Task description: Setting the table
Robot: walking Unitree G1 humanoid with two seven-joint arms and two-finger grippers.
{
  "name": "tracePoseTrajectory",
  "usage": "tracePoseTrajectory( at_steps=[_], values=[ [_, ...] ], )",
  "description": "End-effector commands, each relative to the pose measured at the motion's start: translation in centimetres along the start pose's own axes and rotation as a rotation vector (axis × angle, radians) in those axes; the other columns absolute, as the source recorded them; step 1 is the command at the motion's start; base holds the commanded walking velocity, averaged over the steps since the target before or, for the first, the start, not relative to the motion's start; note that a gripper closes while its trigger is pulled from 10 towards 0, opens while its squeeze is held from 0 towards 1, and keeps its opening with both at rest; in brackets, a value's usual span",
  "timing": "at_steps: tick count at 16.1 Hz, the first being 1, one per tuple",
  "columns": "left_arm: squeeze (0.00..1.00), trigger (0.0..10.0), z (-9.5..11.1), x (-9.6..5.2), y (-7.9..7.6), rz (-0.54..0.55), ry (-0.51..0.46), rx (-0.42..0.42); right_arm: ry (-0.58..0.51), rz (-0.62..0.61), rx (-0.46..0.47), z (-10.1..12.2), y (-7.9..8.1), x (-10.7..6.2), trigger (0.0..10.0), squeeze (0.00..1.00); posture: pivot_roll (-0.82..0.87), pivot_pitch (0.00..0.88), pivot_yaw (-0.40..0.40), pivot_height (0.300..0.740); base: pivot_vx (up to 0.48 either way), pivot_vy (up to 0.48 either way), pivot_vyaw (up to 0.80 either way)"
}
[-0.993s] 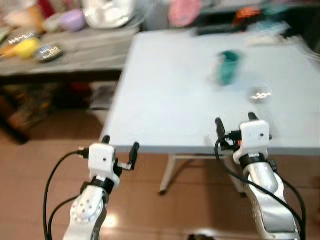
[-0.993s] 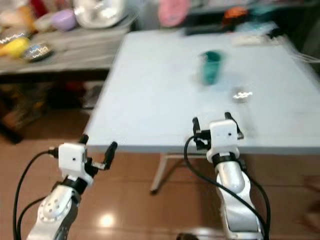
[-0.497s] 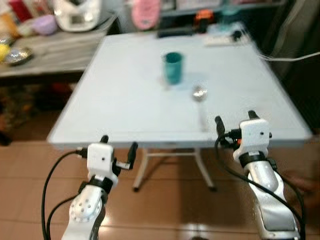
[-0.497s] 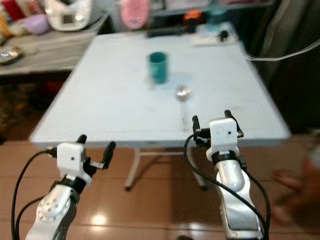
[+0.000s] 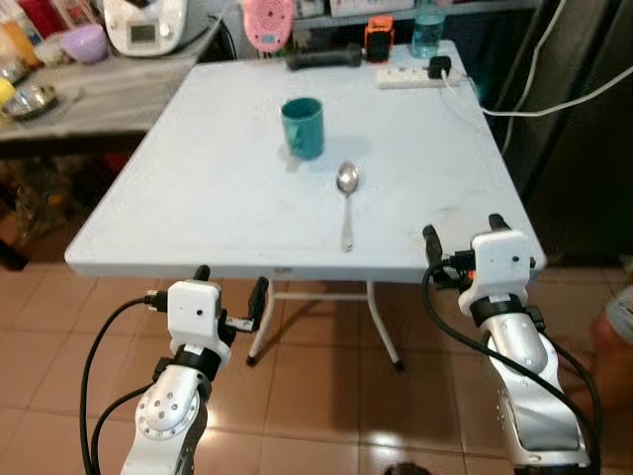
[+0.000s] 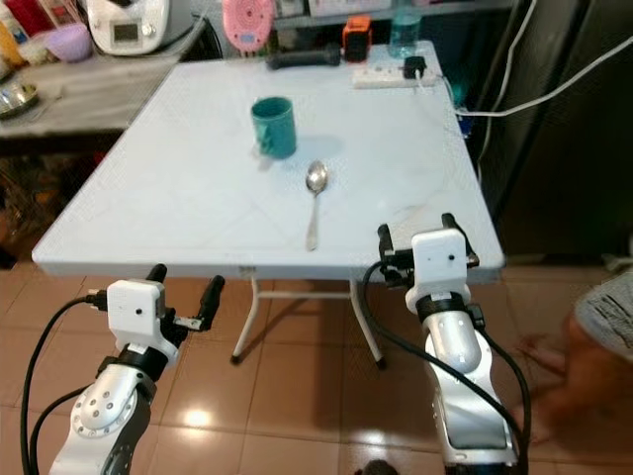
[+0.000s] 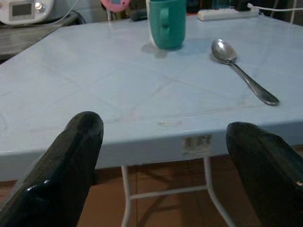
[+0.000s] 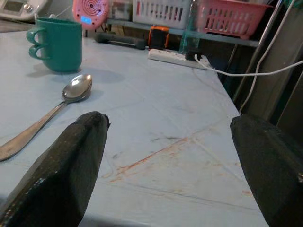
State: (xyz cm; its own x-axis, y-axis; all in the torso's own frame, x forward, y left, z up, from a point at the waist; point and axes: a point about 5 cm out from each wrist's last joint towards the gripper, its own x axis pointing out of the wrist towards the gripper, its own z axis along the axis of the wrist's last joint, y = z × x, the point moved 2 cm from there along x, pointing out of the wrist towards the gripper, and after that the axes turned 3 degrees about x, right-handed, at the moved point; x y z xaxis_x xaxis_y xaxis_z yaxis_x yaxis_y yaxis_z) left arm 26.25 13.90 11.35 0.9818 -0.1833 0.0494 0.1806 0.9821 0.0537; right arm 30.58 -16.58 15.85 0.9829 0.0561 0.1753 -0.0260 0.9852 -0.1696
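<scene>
We find the spoon [image 5: 345, 203] lying flat on the pale blue worktop [image 5: 178, 198], bowl toward the far side and handle running back toward the near edge, so its long axis points roughly at us. The teal mug [image 5: 303, 127] stands upright just beyond and to the left of the bowl, near it but apart.

The right end effector [image 5: 461, 233] sits at the near edge of the worktop, fingers spread wide and holding nothing. From it the spoon lies ahead and to the left, the handle end being the nearer part. The left end effector [image 5: 230, 285] sits just short of the worktop edge, also spread wide and empty. From it the spoon lies ahead and to the right.

We judge the right arm the nearer, though the margin over the left is hard to settle from these views. A reach along the handle's line looks the plainest approach.
</scene>
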Motion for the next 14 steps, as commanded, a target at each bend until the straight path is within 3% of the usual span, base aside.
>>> tracePoseTrajectory(
  at_steps=[1, 14],
  values=[
    [0.00, 10.0, 0.01, -0.25, 0.58, 0.010, 0.001, 0.005, -0.008, 0.008, 0.010, 0.16, 0.47, 0.12, 10.0, 0.00, -0.11, 0.135, 0.123, 0.740, 0.000, 0.000, 0.00],
    [0.00, 10.0, 0.16, -0.20, -0.06, -0.041, -0.003, -0.017, 0.002, 0.027, 0.013, -0.12, 0.97, -0.16, 10.0, 0.00, -0.12, 0.145, 0.130, 0.740, 0.391, 0.000, 0.00]
  ],
)
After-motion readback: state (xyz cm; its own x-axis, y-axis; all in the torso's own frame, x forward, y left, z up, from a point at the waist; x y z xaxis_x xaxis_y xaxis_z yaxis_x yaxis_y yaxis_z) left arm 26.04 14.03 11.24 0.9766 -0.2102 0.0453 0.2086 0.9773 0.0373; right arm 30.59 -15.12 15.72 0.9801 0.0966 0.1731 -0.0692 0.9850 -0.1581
